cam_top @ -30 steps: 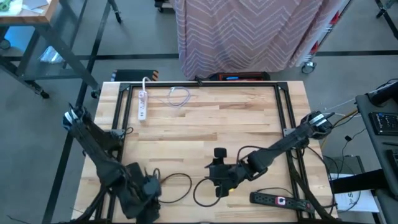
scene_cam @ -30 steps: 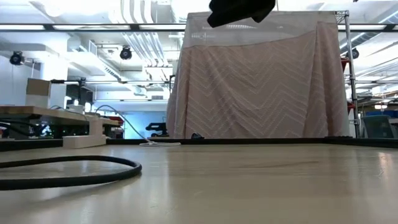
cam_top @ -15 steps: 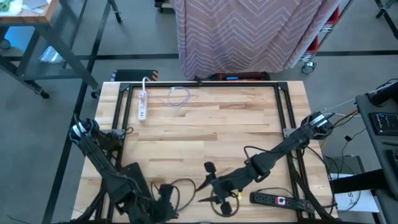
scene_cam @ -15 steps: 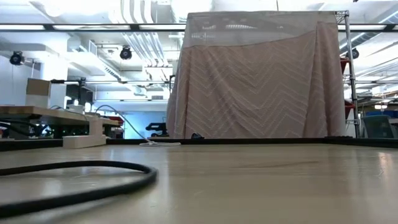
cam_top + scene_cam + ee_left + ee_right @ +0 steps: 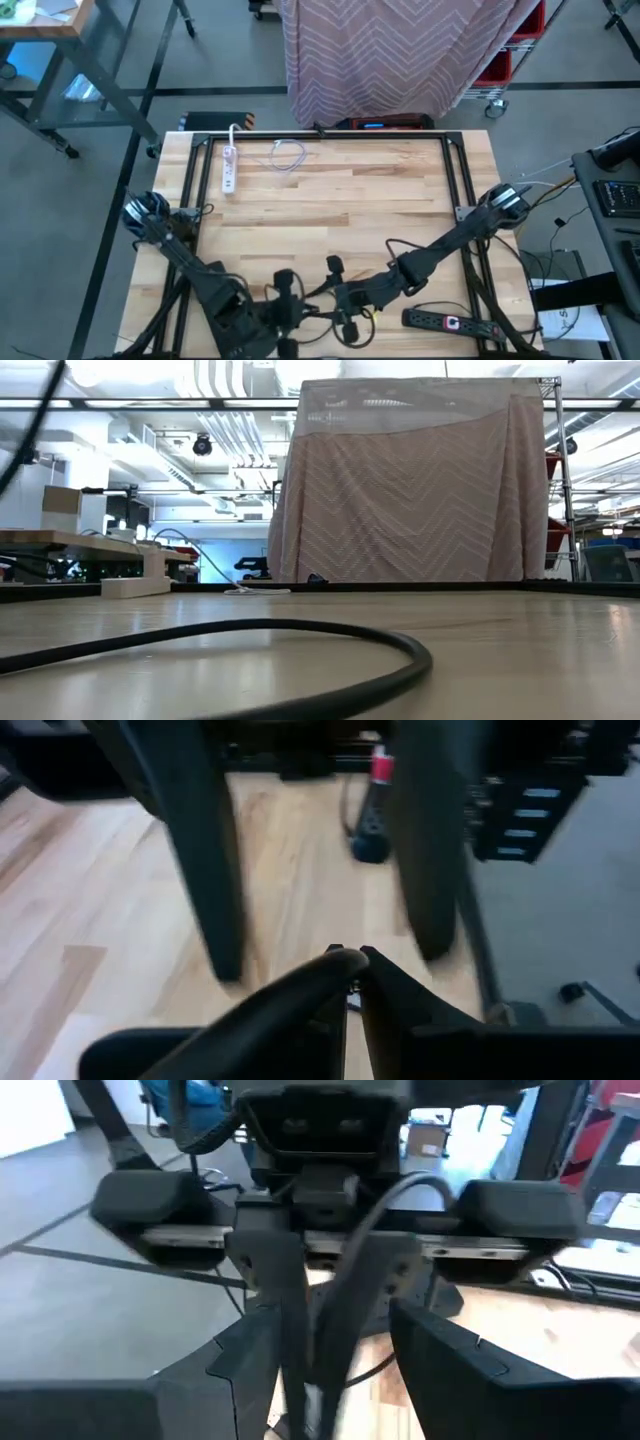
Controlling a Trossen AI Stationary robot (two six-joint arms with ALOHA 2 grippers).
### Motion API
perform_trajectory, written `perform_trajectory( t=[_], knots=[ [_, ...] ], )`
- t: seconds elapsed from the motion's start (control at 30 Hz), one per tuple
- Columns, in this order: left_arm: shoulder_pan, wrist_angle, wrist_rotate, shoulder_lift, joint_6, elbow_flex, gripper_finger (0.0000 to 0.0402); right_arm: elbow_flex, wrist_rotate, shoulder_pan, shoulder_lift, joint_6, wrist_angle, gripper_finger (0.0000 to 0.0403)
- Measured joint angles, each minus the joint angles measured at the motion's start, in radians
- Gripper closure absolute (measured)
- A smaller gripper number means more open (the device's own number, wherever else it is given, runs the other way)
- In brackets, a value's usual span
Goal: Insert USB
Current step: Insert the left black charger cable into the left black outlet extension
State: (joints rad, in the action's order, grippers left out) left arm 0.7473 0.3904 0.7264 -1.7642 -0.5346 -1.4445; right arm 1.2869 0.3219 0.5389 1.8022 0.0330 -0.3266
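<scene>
Left gripper (image 5: 283, 310) pinched the black cable (image 5: 318, 292), fingers pressed together; right gripper (image 5: 345, 297) just beside it, part-spread around the same cable (plug hidden).

A lab: exposed ceiling ducts (image 5: 215, 420), workbenches (image 5: 80, 545), curtained enclosure (image 5: 420, 490).

A black cable (image 5: 300, 635) lies on the pale wooden table (image 5: 380, 190); a pink zigzag-patterned curtain (image 5: 420, 490) hangs behind.
</scene>
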Motion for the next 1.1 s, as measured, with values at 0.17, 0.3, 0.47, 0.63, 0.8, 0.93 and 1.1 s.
perform_trajectory(
  t=[0.17,0.3,0.47,0.63,0.8,0.93,1.1],
  knots=[
    [-0.031,0.006,-0.005,-0.001,0.018,0.002,0.0401,0.0,0.039,-0.003,0.007,0.005,0.011,0.0244],
    [-0.037,0.005,-0.007,-0.001,0.068,0.003,0.0401,0.0,0.05,-0.011,0.007,0.005,0.032,0.0274],
    [-0.039,0.004,-0.007,-0.001,0.103,0.004,0.0393,0.0,0.052,-0.021,0.005,0.016,0.046,0.0349],
    [-0.04,0.005,-0.04,-0.001,0.158,0.006,0.0379,0.002,-0.004,-0.033,0.002,0.021,0.061,0.0393],
    [-0.018,0.04,-0.043,0.021,0.163,0.005,0.0355,0.002,-0.053,-0.042,-0.021,0.001,0.071,0.0399],
    [0.009,0.074,-0.04,0.048,0.165,0.003,0.0329,0.0,-0.085,-0.048,-0.051,-0.039,0.108,0.04],
    [0.044,0.053,-0.008,0.066,0.195,0.003,0.0298,0.0,-0.126,-0.056,-0.054,-0.104,0.085,0.0401]
  ],
)
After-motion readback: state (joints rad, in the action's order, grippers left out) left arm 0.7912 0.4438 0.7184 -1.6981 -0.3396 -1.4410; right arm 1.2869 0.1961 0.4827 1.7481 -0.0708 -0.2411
